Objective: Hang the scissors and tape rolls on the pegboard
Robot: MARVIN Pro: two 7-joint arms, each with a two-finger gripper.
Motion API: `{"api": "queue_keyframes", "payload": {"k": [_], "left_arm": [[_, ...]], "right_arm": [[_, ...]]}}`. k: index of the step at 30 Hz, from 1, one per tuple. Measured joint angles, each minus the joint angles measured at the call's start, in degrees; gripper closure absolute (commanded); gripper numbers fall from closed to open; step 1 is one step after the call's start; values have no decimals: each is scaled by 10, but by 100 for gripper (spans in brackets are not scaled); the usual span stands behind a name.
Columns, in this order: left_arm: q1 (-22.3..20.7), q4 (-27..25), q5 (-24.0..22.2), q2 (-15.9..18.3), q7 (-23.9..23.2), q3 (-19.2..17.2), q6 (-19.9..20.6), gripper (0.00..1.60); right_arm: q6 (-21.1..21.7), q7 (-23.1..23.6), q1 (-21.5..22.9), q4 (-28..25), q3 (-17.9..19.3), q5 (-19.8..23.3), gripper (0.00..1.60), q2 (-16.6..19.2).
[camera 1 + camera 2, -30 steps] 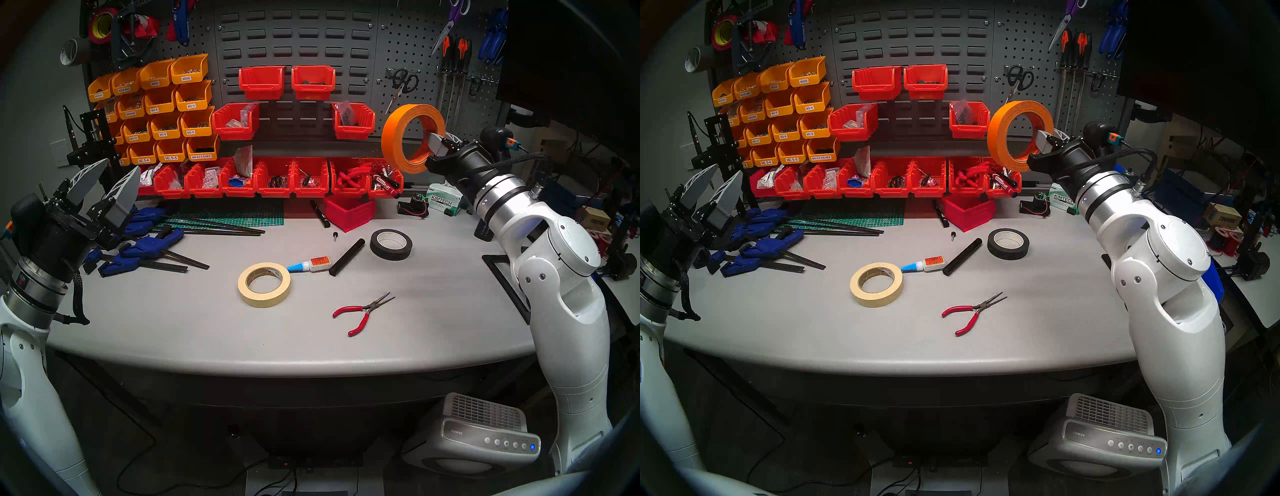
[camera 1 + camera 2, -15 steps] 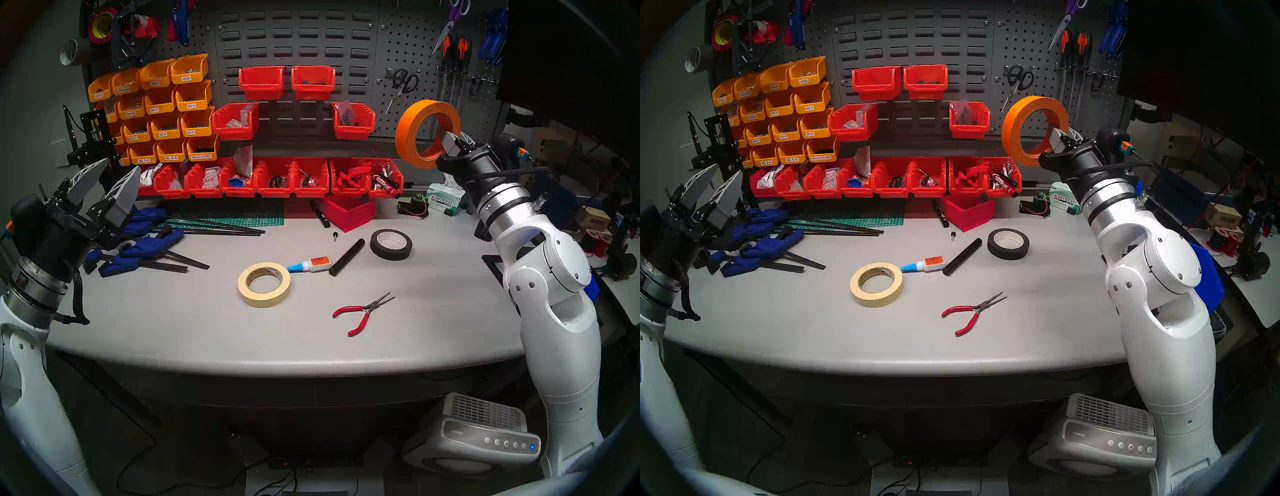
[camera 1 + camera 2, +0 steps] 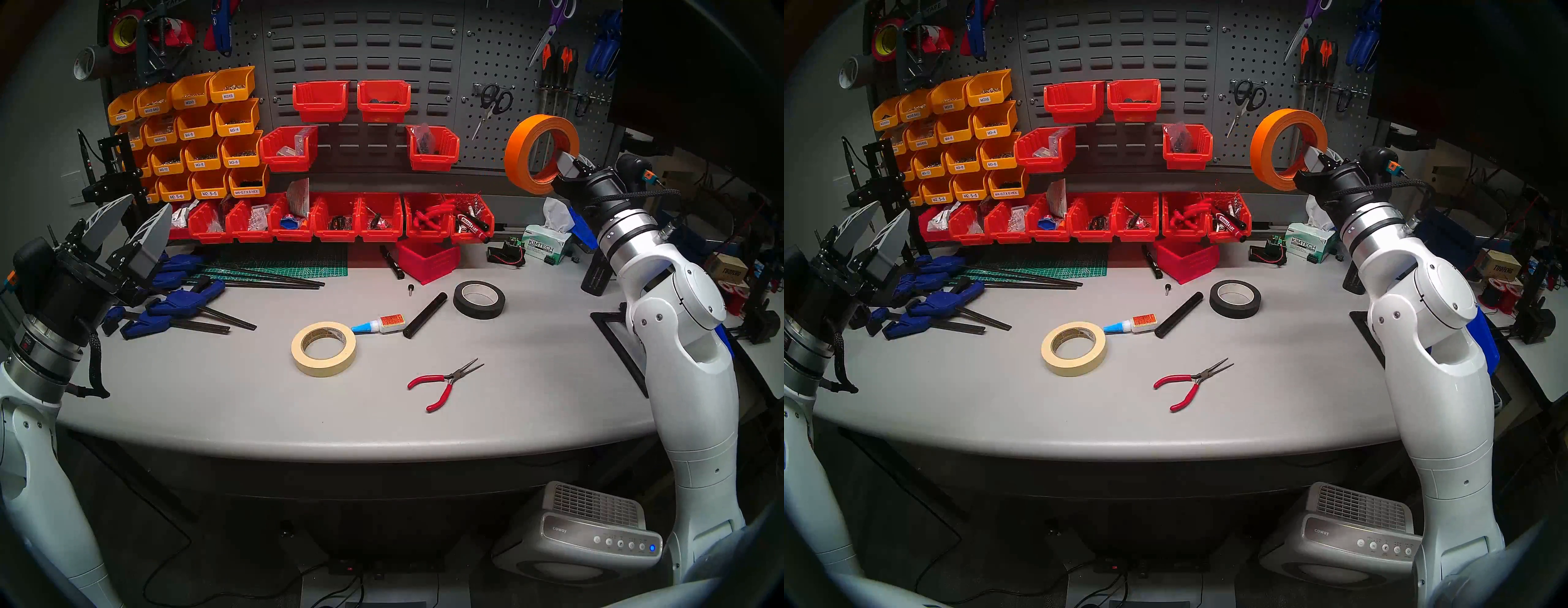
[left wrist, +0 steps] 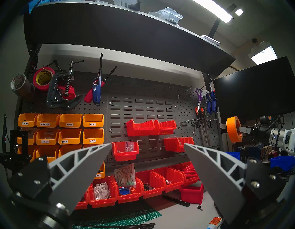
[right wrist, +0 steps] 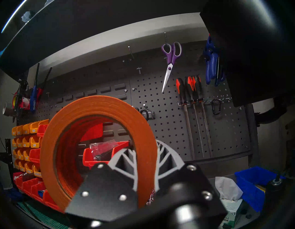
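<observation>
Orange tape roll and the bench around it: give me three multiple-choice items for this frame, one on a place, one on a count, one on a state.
1. Where is the cream tape roll?
A. flat on the table
B. on a pegboard hook
C. in a red bin

2. How many tape rolls lie on the table?
A. one
B. two
C. three

3. What is the right gripper doing?
A. open and empty
B. shut on pliers
C. shut on the orange tape roll

Answers:
1 A: it lies flat beside the glue bottle.
2 B: only the cream roll and the black tape roll lie there.
3 C: its fingers pinch the roll's wall, holding it up near the pegboard.
</observation>
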Motion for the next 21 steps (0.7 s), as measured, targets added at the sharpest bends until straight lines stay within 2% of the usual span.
{"api": "queue_keyframes", "payload": {"k": [13, 21], "left_arm": [[0, 0, 0, 0, 0, 0, 0, 0], [0, 1, 0, 0, 0, 0, 0, 0]], "right_arm": [[1, 1, 54, 37, -39, 21, 160, 10], [2, -2, 79, 50, -45, 21, 160, 13]]}}
